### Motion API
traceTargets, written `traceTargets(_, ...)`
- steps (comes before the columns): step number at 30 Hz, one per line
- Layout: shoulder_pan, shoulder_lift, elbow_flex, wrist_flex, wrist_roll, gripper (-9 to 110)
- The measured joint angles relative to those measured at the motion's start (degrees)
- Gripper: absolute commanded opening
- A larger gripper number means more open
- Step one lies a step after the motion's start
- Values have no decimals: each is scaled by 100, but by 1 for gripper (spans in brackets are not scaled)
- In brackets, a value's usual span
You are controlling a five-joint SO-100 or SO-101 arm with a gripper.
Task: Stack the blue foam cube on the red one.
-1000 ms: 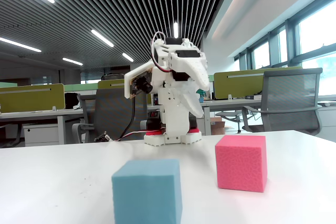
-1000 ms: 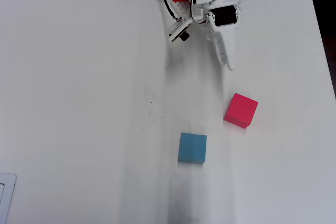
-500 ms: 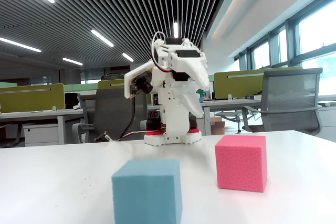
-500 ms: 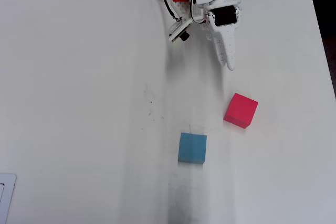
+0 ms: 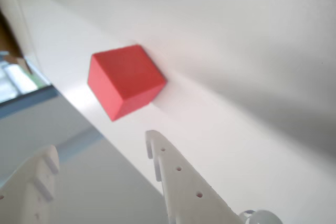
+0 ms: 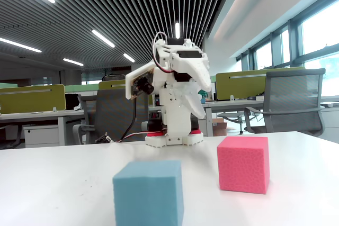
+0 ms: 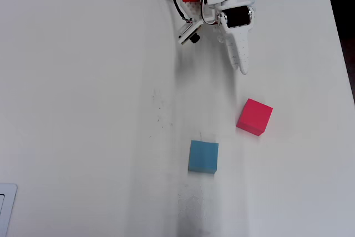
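Blue foam cube [image 7: 203,156] cropped at wrist-view top edge, red one [image 7: 254,117] apart, jaws [image 5: 100,153] spread, empty.

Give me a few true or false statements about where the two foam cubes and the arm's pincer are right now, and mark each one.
1. The blue cube sits on top of the red cube. False: both rest on the white table, apart from each other.
2. The pincer holds nothing. True.
3. In the overhead view the red cube lies nearer the arm than the blue cube. True.
4. The pincer is touching the red cube. False: bare table shows between them.
5. In the fixed view the blue cube is closest to the camera. True.
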Motion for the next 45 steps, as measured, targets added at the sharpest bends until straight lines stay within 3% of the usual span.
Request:
traceTargets(11, 62, 0, 0, 0, 0, 24)
traceTargets(17, 844, -88, -62, -316, -18, 26)
traceTargets(32, 1679, -4421, -3894, 343, 0, 29)
traceTargets(45, 1740, -7743, -7365, 1573, 299, 37)
